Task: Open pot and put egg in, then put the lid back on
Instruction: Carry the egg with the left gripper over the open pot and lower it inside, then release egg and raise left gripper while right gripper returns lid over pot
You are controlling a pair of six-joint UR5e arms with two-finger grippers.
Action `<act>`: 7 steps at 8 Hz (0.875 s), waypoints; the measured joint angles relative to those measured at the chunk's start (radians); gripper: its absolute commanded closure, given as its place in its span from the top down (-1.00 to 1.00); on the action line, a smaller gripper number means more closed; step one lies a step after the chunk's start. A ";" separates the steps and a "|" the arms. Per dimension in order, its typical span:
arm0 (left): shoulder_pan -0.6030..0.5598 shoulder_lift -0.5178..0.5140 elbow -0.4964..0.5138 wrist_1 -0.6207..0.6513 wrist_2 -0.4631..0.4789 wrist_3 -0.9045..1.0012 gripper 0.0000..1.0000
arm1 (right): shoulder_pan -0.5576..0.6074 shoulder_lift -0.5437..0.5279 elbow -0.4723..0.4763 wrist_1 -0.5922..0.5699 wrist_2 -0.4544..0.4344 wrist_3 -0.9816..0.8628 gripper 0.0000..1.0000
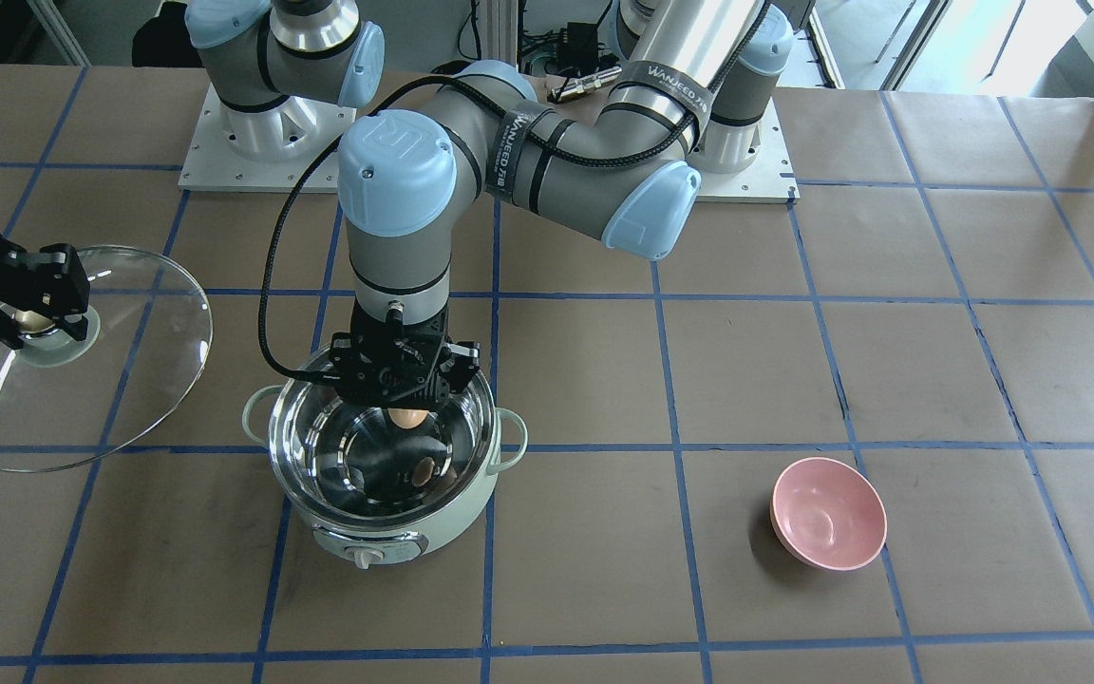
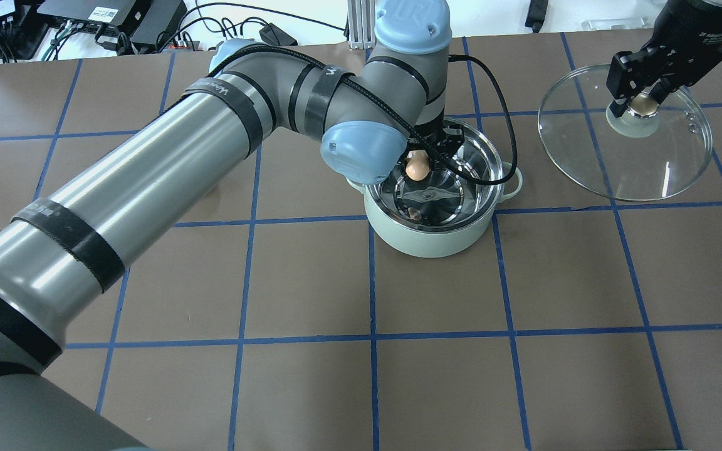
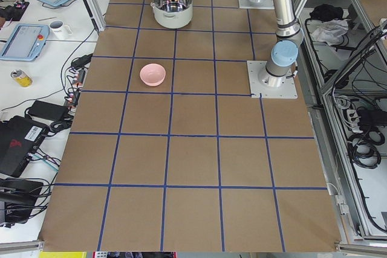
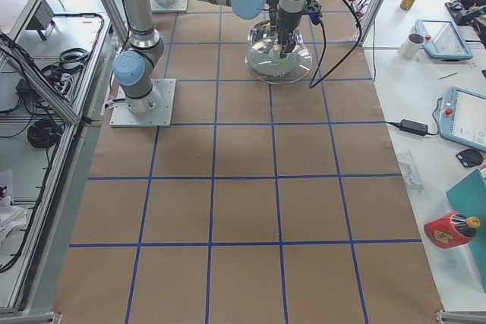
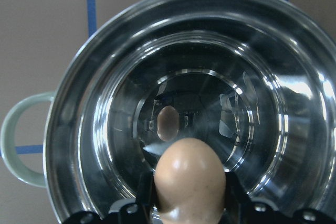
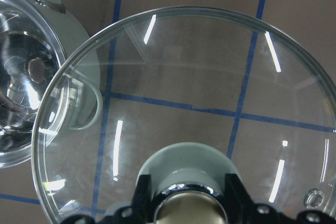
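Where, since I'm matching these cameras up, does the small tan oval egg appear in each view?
Front-facing: small tan oval egg left of centre, over the round mint-green steel-lined pot.
Overhead: egg upper middle, over the pot.
Exterior left: too small to tell.
Exterior right: not visible.
Left wrist: egg bottom centre.
Right wrist: not seen; clear domed glass lid dominates.
Shared landmark: the pot.

Bright, even indoor light fills every view, with washed-out daylight in the top right corner of the front-facing view. The steel inside of the pot (image 5: 252,77) throws white glare and a warped reflection of the egg (image 5: 191,177), which is close to the lens and slightly soft. Thin white streaks cross the lid (image 6: 210,77). A faint shadow hugs the pink bowl (image 1: 829,513).
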 measured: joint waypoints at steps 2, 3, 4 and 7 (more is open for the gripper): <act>-0.035 -0.050 -0.001 0.036 -0.009 0.004 -1.00 | 0.000 0.003 0.001 -0.005 -0.001 -0.004 -1.00; -0.046 -0.074 0.000 0.065 -0.011 0.003 -1.00 | 0.000 0.007 0.002 -0.009 0.001 -0.004 -1.00; -0.052 -0.087 -0.001 0.081 -0.012 0.001 -1.00 | 0.000 0.011 0.002 -0.012 0.002 -0.005 -1.00; -0.055 -0.113 -0.006 0.092 -0.012 -0.006 -0.42 | 0.000 0.021 0.003 -0.015 0.004 -0.005 -1.00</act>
